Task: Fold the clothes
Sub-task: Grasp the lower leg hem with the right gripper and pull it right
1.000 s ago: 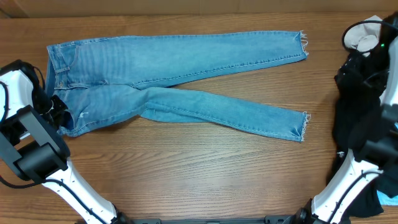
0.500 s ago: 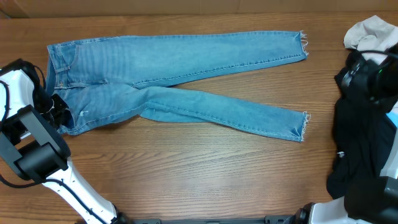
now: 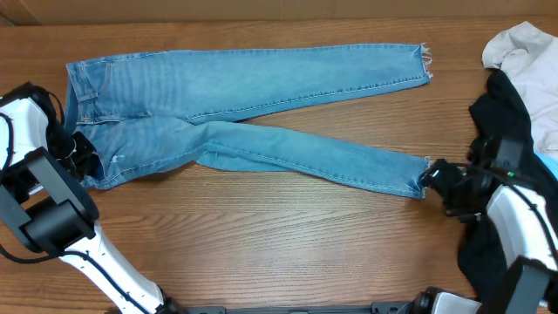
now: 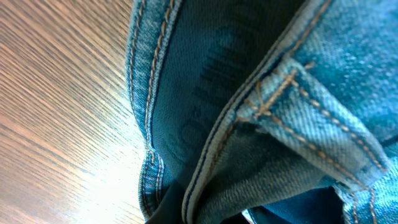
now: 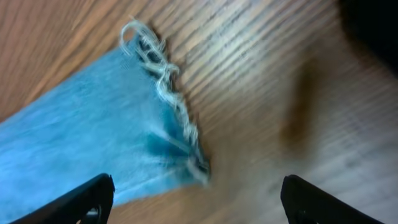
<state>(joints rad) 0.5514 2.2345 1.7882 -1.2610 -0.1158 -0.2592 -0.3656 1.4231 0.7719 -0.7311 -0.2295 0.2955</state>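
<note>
Jeans (image 3: 235, 113), one pair, light blue denim, laid flat across the wooden table (image 3: 261, 253), waistband at the left, two legs running to the right and splayed apart, each ending in a frayed hem: two hems in all. Change noted: a second ago the right gripper (image 3: 436, 180) was up at the heap on the table's right edge; it has since swung down and inward and now sits just beside the near leg's hem (image 3: 425, 181), jaws spread wide with nothing between them, the fringe lying just ahead of its fingertips in the wrist view. Judged meaning: the reach for that ankle is nearly done and a pinch on the hem comes next, so that the leg can be carried over. Left gripper (image 3: 78, 153), one, unmoved at the waistband's near corner, clenched, seemingly on the denim edge that fills its own camera. Jeans themselves unshifted; no fold made yet. Also present, well apart from the jeans at the right edge: one black garment (image 3: 501, 113), one off-white cloth (image 3: 523, 48). Arms: two.
</note>
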